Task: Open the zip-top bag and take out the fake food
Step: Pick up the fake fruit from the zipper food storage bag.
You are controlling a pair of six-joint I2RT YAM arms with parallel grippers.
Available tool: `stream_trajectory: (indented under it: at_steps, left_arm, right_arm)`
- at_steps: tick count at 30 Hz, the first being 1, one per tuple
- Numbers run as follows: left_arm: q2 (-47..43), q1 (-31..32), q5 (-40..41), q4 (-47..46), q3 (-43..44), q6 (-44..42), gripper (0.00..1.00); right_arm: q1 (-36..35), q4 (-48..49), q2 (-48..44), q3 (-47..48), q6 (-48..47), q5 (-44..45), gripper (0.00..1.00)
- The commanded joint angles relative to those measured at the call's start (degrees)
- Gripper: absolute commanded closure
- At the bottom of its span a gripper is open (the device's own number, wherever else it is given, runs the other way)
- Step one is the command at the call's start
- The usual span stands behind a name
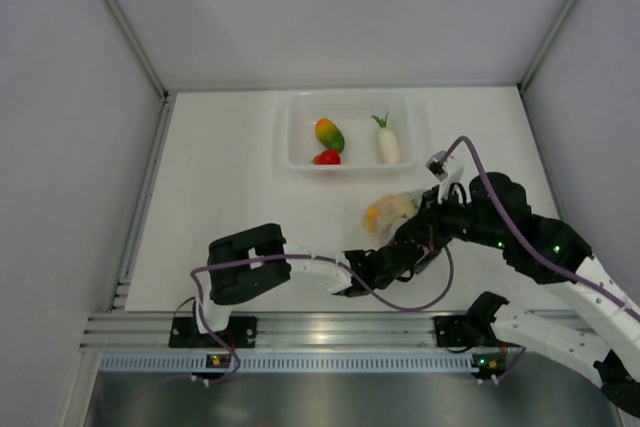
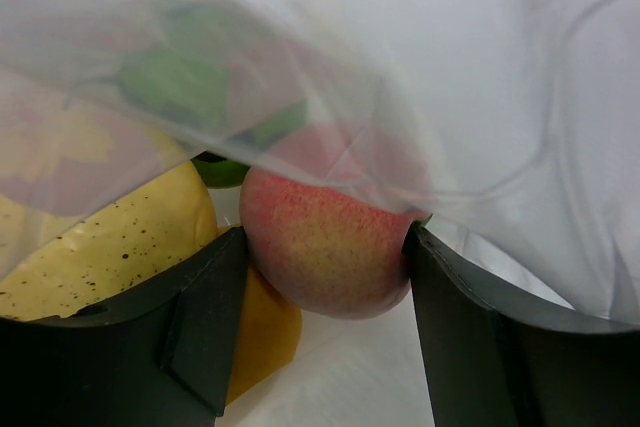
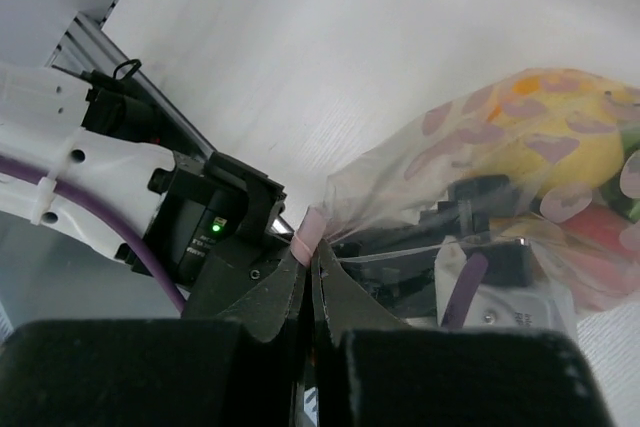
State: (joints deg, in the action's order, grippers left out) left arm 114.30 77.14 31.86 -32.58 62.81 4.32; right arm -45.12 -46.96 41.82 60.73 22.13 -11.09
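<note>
While our right gripper [image 3: 312, 259] pinches the zip-top bag [image 3: 420, 157] by its pink strip, just near of the tub [image 1: 290, 132], our left gripper [image 2: 325, 244] inside the mouth clasps a pink-red fruit [image 2: 320, 212], so we judge removal underway, next needing a straight withdrawal clear of the film.

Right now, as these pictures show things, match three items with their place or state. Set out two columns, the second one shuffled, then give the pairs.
Column one:
1 left gripper
2 right gripper
3 white radish

Column two:
A lies in the clear tub
B is clamped on the peach
C pinches the pink strip of the zip-top bag

Pairs: 1-B, 2-C, 3-A
</note>
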Motion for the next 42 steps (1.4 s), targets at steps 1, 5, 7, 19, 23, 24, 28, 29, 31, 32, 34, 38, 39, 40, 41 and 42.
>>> stream_trajectory:
  at_steps: [1,5,7,19,23,24,28,29,31,32,34,38,39,40,41,42]
  left_arm:
    - [-4.0,-1.6,-6.2,3.0,-3.8,2.8,1.00]
    - [-10.0,-1.6,-12.5,3.1,-7.3,4.5,1.00]
    - [-11.8,-1.5,-15.2,3.1,-8.6,4.9,1.00]
    - [-20.9,0.8,-24.0,3.2,-16.1,3.7,1.00]
    - [-22.4,1.8,-25.6,3.2,-17.8,2.5,1.00]
    - [-22.8,2.0,-24.7,3.2,-18.2,2.9,1.00]
    - [-25.0,2.7,-18.4,3.1,-19.8,5.0,1.00]
    - [-26.0,2.7,-17.7,3.1,-20.4,5.2,1.00]
    - [-27.3,2.7,-17.8,3.1,-21.1,5.4,1.00]
    - [-28.0,2.9,-18.0,3.1,-21.8,5.5,1.00]
    - [-30.4,3.4,-17.6,3.1,-22.5,5.4,1.00]
    - [-34.7,4.0,-16.2,2.7,-25.0,5.5,1.00]
    - [-35.6,4.1,-15.7,2.7,-25.8,5.5,1.00]
    - [-37.0,4.1,-15.5,2.7,-26.2,5.5,1.00]
    - [-37.6,4.1,-14.8,2.7,-26.6,5.6,1.00]
    - [-37.8,4.1,-14.3,2.7,-26.8,5.6,1.00]
  right_arm:
    - [-1.0,5.0,0.3,2.0,0.0,3.7,1.00]
    - [-1.0,2.8,2.7,2.7,-2.1,10.7,1.00]
    - [-0.9,2.8,3.9,2.8,-2.8,14.2,1.00]
    - [-0.9,3.9,7.6,3.0,-4.2,22.8,1.00]
    - [-0.8,3.6,8.6,3.2,-4.4,25.1,1.00]
    - [-0.8,3.5,9.0,2.9,-4.3,25.7,1.00]
    - [-0.6,3.9,9.2,0.9,-3.9,26.7,1.00]
    - [-0.5,4.0,9.2,0.5,-3.8,26.9,1.00]
    - [-0.5,3.7,9.1,-0.6,-3.8,28.7,1.00]
    - [-0.4,3.6,9.2,-1.0,-3.8,29.3,1.00]
    - [-0.3,2.8,9.9,-1.9,-3.8,31.5,1.00]
    - [-0.3,3.5,10.6,-3.7,-3.8,32.9,1.00]
    - [-0.3,3.8,10.6,-4.0,-3.8,32.5,1.00]
    - [-0.4,4.3,10.6,-4.2,-3.7,32.1,1.00]
    - [-0.3,4.5,10.6,-4.3,-3.6,31.8,1.00]
    - [-0.3,4.8,10.5,-4.2,-3.8,31.5,1.00]
